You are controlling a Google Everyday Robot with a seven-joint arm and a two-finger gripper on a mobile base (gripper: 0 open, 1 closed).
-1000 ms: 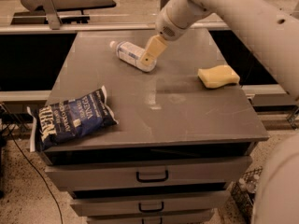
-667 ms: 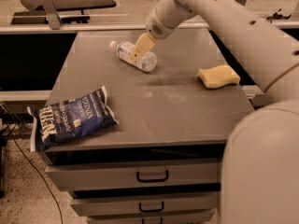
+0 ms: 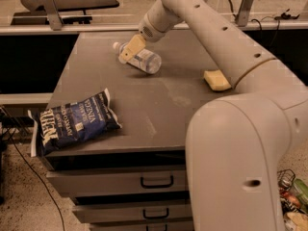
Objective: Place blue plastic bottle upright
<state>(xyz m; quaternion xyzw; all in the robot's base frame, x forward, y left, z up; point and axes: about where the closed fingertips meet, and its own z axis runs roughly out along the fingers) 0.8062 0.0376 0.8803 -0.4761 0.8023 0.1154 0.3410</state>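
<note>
Moved since a second ago: pincer has slid left along the blue plastic bottle, from its middle toward the cap end; the arm has swung round, and its thick links now fill the right foreground
Unmoved: bottle, crisp bag and sponge lie where they lay before
Blue plastic bottle: on its side at the back of the surface, left of centre, white cap pointing to the back left, base toward the front right; not upright
Pincer: over the cap-side half of the bottle, its tan tip overlapping the clear body just beside the cap; whether it touches the bottle cannot be told
Pincer state: cannot tell how far open it is; holding nothing
Arm: white, reaching from the lower right up over the surface to the back, wrist angled down to the left
Crisp bag: dark blue, flat at the front left corner, its left edge overhanging the surface, well apart from the bottle
Sponge: yellow, at the right side of the surface, just beside the arm, well apart from the bottle
Surface: grey top of a cabinet, with drawers below its front edge
</note>
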